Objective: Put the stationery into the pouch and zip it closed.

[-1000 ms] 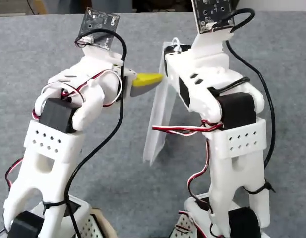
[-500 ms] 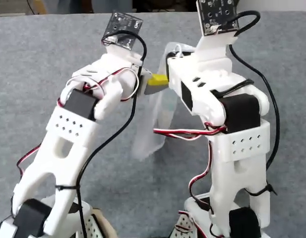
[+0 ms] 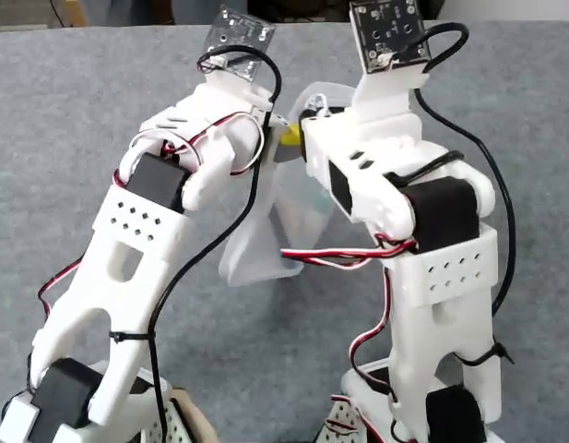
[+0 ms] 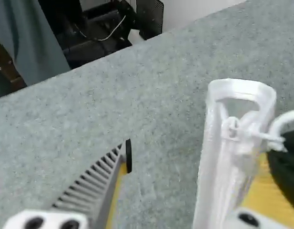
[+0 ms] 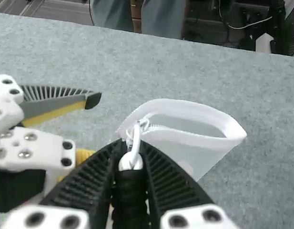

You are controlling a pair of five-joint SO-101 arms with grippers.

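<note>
High view: the pouch (image 3: 266, 249) hangs in the air between the two arms, lifted off the table (image 3: 72, 111), its lower end tilted toward the left arm (image 3: 146, 221). A faint greenish shape shows through its wall; I cannot tell what it is. The left gripper (image 3: 286, 138) sits at the pouch's top edge, just beside the right arm (image 3: 395, 185). Risk: the pouch is carried from its top end only, so a pull along the zip would likely swing or drag the whole pouch instead of closing it.

Left wrist view: the left gripper is spread wide and holds nothing. Its ribbed finger (image 4: 101, 179) is well apart from the pouch's zip end, which stands upright. I cannot tell whether the other finger touches the pouch. Risk: closing off-line would pinch the wall and miss the zip end, and nothing would brace the pouch.

Right wrist view: the right gripper (image 5: 131, 143) is clamped on the zip pull (image 5: 131, 152). The pouch mouth gapes open in an oval. Risk: the thin pull could slip out, dropping the pouch, and anything inside could spill.

The surface is grey felt-like cloth, flat, probably grippy. Behind the far edge are dark gear (image 4: 104, 24) and cables.
</note>
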